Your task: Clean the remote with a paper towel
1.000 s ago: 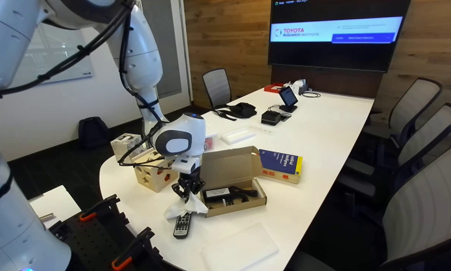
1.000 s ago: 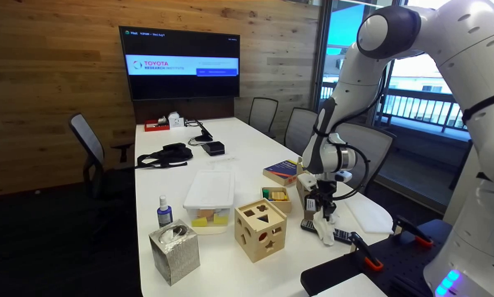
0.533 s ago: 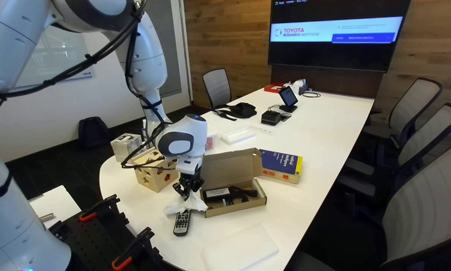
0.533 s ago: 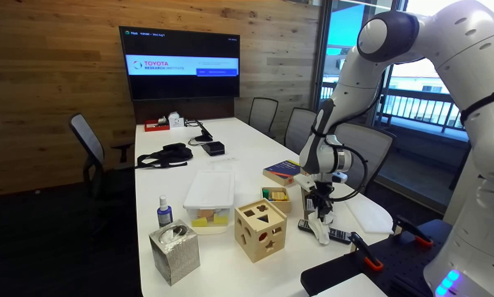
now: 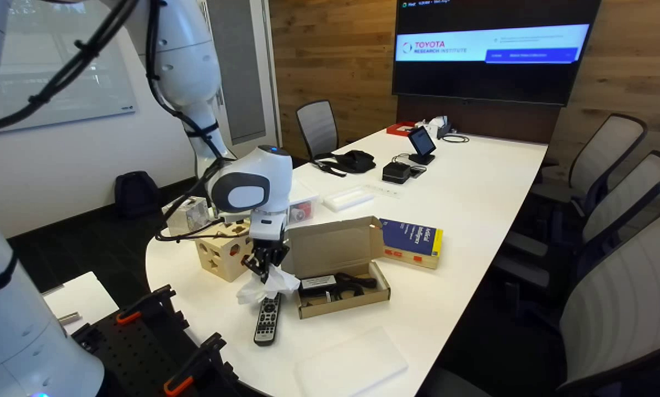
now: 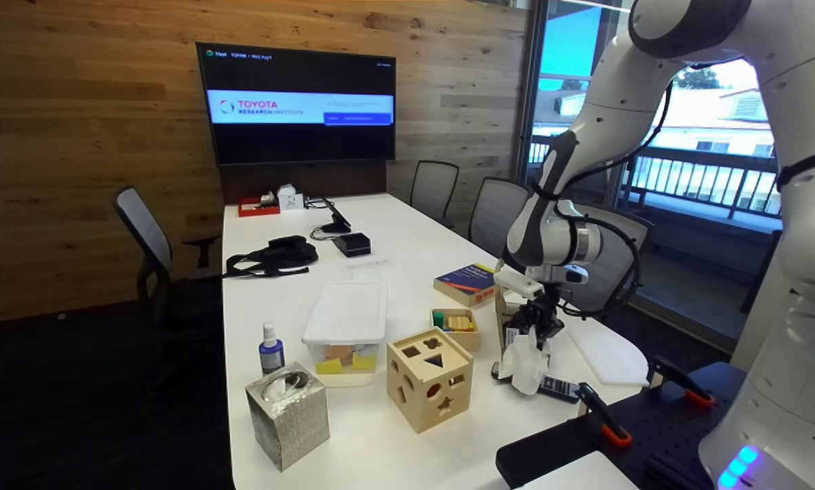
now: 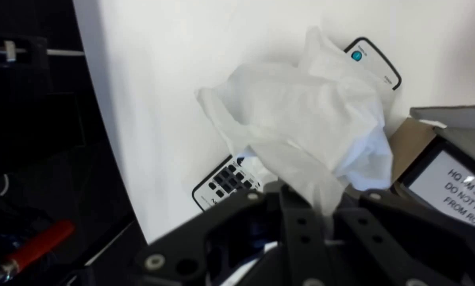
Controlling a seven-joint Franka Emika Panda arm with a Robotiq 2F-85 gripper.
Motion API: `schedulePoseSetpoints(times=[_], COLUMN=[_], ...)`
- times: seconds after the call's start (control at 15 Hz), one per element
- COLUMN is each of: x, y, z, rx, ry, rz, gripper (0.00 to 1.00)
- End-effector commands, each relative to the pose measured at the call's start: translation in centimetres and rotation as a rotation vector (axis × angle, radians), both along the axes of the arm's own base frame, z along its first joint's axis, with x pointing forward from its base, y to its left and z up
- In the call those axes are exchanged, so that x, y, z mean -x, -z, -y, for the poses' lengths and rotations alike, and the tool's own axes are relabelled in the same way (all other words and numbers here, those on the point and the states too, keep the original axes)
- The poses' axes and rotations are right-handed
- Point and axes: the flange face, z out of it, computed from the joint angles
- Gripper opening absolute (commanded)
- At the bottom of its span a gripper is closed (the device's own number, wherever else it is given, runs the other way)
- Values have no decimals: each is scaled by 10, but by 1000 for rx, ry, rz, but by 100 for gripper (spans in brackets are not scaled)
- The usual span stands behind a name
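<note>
The gripper (image 7: 323, 208) pinches a tissue (image 7: 300, 115) over the remote control (image 5: 266, 324), lying on the table (image 5: 473, 187) beside a cardboard box (image 5: 346, 303). Pressing hard could tear the tissue or skid the remote control.

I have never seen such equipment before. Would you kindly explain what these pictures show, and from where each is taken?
The machine is a white robot arm. The two wide views are taken from two places outside it; the close one is taken from its wrist, looking down at the table. At the arm's end, the gripper has its jaws shut on a white paper towel. It hangs over the middle of a remote; whether they touch, I cannot tell. Also on the table are an open cardboard box holding a labelled black device, a book, a wooden cube with holes and a tissue box.
</note>
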Motion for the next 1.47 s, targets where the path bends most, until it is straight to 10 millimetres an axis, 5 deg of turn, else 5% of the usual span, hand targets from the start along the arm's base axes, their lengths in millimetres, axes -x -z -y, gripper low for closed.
schedulePoseSetpoints(times=[0.0,0.8,1.07,1.4], x=[11,-1,-24,-56], y=[-44,-130,-129,-96], z=[-30,-233,-287,-334], rx=[-50,27,31,3], ry=[-183,-909,-1075,-1179], rz=[72,260,344,344], gripper=[0,0,0,0])
